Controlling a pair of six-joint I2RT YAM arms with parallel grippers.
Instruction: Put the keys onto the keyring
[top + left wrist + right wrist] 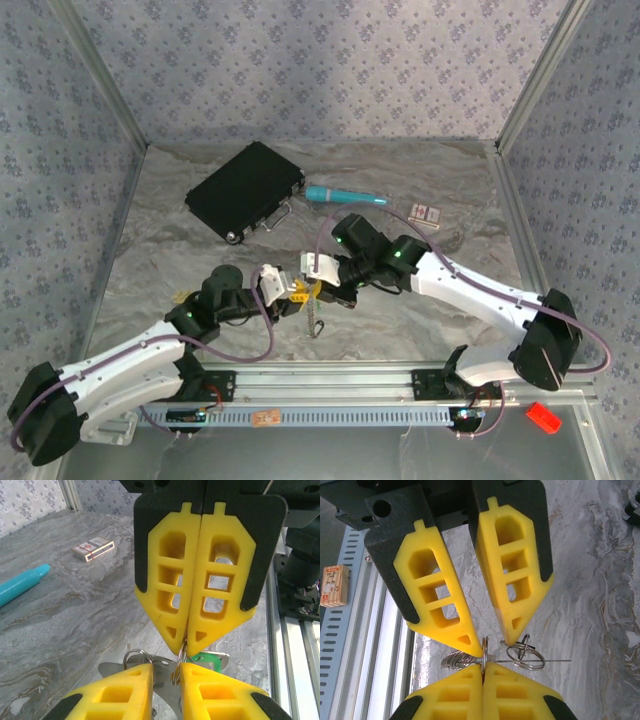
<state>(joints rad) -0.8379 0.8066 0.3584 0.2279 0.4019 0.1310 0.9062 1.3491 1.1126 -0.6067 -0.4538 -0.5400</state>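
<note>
1. Location: the keyring (484, 650) is at mid-table, closer to the near edge, where the two grippers meet tip to tip.
2. Right gripper (483, 669): fingers pressed fully together, pinching the keyring's thin wire at the very tips.
3. Left gripper (167, 672): fingers narrowly parted. The tips stand just beside the ring cluster, and whether they touch it cannot be told.
4. Orientation: in the right wrist view the pinched loop stands upright and edge-on out of the closed tips. A flat silvery piece, seen edge-on, extends from it toward the far side, so the long axis lies near to far. The chain (318, 322) trails from the grip toward the near edge.
5. A green-headed key (217, 662) sits just beyond the left fingers, beside the loop, with a flat silvery piece next to it.
6. Edges: the metal rail (330, 385) runs along the near edge, close to the chain's end.
7. Open room: bare table (150, 250) lies left and right of the grippers. The black case (245, 190), teal pen (345, 196) and small box (427, 213) lie well apart on the far side.
</note>
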